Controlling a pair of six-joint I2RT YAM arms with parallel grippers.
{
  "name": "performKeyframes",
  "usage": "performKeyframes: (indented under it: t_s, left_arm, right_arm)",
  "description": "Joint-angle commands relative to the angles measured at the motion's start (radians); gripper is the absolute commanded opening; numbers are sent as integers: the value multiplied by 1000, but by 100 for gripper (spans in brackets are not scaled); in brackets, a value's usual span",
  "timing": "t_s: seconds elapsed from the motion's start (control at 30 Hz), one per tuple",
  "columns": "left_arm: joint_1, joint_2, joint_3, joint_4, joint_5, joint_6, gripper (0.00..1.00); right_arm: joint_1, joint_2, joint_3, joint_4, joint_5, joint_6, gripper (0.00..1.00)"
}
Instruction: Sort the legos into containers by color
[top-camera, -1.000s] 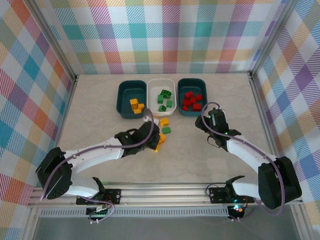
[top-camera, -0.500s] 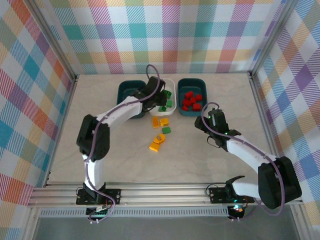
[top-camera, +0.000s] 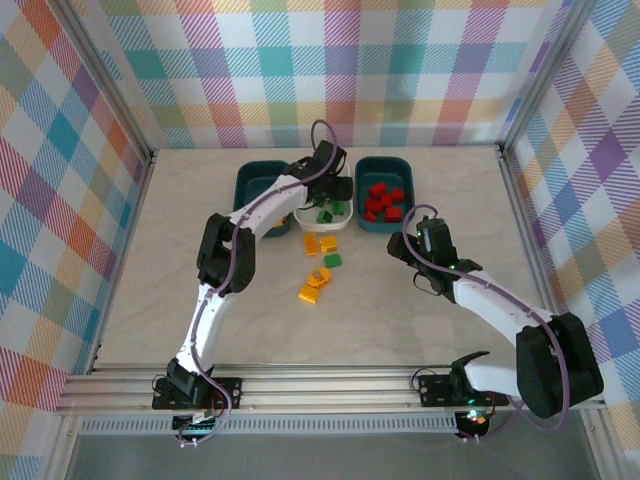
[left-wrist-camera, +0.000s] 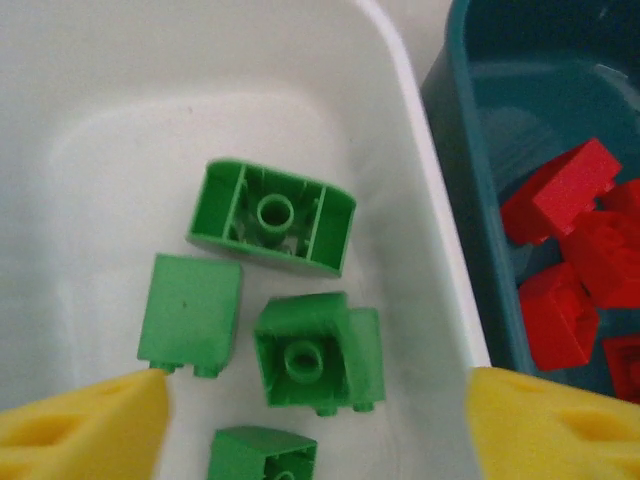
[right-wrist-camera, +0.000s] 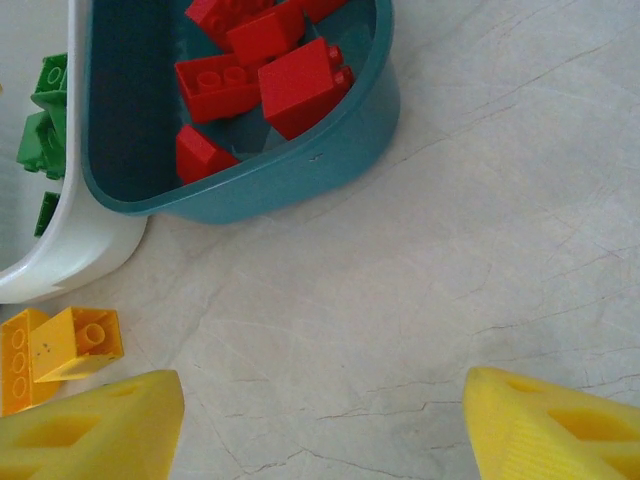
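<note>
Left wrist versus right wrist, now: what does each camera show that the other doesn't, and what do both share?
Left wrist: the floor of the white tub, with five green legos, two hollow side up. Right wrist: yellow-orange legos lying on the table, unsorted. Shared: the white tub, green legos, and the teal tub holding red legos.

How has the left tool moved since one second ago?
Yes. The left tool went up the picture, from the loose legos to over the white tub.
</note>
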Motion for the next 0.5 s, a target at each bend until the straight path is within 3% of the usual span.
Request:
performKeyframes:
  t_s: [0.0, 0.13, 0.33, 0.47]
  left_arm:
    - [8, -110, 5, -44, -11, 15, 93]
    - [8, -305, -213, 30, 1, -21, 95]
    - [18, -709, -782, 124, -121, -212, 99]
    - [81, -940, -1137, 126, -89, -363, 100]
  right_arm:
    - [28, -6, -4, 35, -4, -21, 74]
    - [118, 40, 33, 53, 19, -112, 74]
    - [314, 244, 200, -19, -32, -226, 74]
    - [406, 386, 355, -137, -86, -231, 75]
